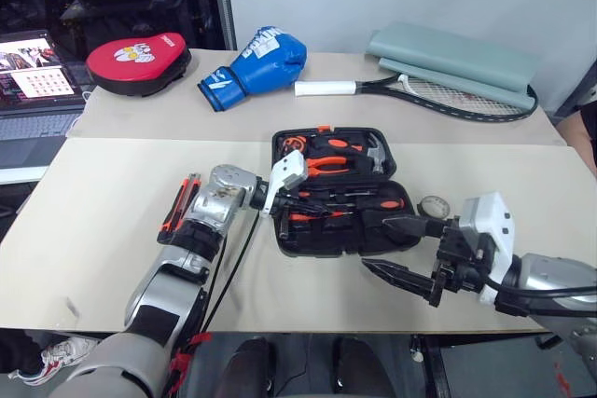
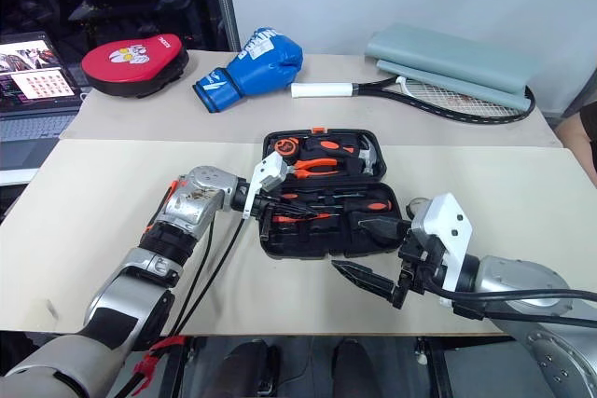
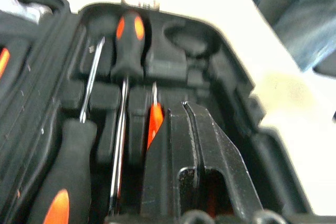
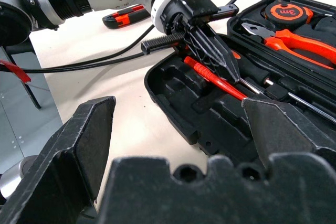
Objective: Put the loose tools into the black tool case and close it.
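Left hand (image 4: 223, 61) is shut above the red tester pen (image 4: 212, 78) in the open black tool case (image 4: 184, 103)

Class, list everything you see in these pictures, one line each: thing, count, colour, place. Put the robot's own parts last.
Tool case: one, black, open, middle of the near table.
Screwdrivers: two, black with orange, lying in the case's near half.
Tester pen: one, red, lying in the near half.
Pliers: one, orange handles, case's far half.
Tape measure: one, orange and black, far half.
Utility knife: one, orange and black, on the table left of the case.
Tape roll: one, grey, right of the case.
Boxing glove: one, blue, far table.
Punch pad: one, red and black, far left.
Racket: one, far right.
Left hand: shut and empty above the tester pen.
Right hand: open, near the case's right end.
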Motion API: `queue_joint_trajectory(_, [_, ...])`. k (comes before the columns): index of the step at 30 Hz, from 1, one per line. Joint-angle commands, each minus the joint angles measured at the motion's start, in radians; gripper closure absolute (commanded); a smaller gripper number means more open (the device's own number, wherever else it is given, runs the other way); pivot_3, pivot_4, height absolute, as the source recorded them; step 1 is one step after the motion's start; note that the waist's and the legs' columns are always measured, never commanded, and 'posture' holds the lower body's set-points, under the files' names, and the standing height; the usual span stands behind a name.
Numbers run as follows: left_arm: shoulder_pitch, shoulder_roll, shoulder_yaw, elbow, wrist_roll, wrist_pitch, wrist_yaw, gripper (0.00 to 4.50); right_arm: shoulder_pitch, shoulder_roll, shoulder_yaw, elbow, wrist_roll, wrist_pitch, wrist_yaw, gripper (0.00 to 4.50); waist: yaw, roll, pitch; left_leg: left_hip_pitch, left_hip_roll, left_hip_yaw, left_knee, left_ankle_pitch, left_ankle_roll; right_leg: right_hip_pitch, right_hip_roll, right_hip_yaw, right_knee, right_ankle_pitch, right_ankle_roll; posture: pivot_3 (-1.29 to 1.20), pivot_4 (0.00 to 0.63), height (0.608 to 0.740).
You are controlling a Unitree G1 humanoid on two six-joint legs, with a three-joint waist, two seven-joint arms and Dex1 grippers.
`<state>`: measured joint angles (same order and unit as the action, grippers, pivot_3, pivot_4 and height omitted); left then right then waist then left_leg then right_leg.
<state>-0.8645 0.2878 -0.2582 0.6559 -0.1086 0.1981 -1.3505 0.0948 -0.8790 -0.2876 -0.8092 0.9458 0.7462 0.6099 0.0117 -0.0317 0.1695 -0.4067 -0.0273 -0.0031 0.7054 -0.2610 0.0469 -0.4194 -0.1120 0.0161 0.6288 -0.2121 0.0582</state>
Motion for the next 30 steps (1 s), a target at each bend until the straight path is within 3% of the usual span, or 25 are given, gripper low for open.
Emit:
queue_joint_trajectory(1, [-0.021, 0.021, -0.015, 0.037, 0.043, -0.041, 0.014, 4.48, -0.003, 0.006, -0.015, -0.012, -0.003, -0.020, 0.002, 0.00, 0.000, 0.000, 0.000, 0.000, 0.000, 0.000, 0.000, 0.000, 0.000, 0.000, 0.000, 0.000, 0.000, 0.000, 0.000, 0.00, 0.150, 0.736])
queue_joint_trajectory(13, [0.005, 0.083, -0.003, -0.002, 0.021, -0.035, -0.073, 4.48, -0.001, 0.014, -0.010, -0.011, -0.011, -0.022, 0.006, 0.00, -0.005, 0.000, 0.000, 0.000, 0.001, 0.000, 0.000, 0.000, 0.000, 0.000, 0.001, 0.000, 0.001, 0.000, 0.000, 0.00, 0.150, 0.736])
queue_joint_trajectory(21, [-0.010, 0.104, -0.019, 0.053, 0.062, -0.133, -0.070, 4.48, 0.007, 0.016, -0.014, -0.014, -0.020, -0.024, 0.014, 0.00, 0.000, 0.000, 0.000, 0.000, 0.000, 0.000, 0.000, 0.000, 0.000, 0.000, 0.000, 0.000, 0.000, 0.000, 0.000, 0.00, 0.150, 0.736])
queue_joint_trajectory(30, [-0.038, 0.055, 0.040, -0.109, -0.088, 0.092, -0.123, 4.48, 0.013, 0.026, -0.015, -0.018, -0.027, -0.024, 0.009, 0.00, 0.000, 0.000, 0.000, -0.002, 0.000, 0.000, 0.000, 0.000, 0.000, -0.001, 0.000, 0.000, 0.000, 0.000, 0.000, 0.00, 0.150, 0.736])
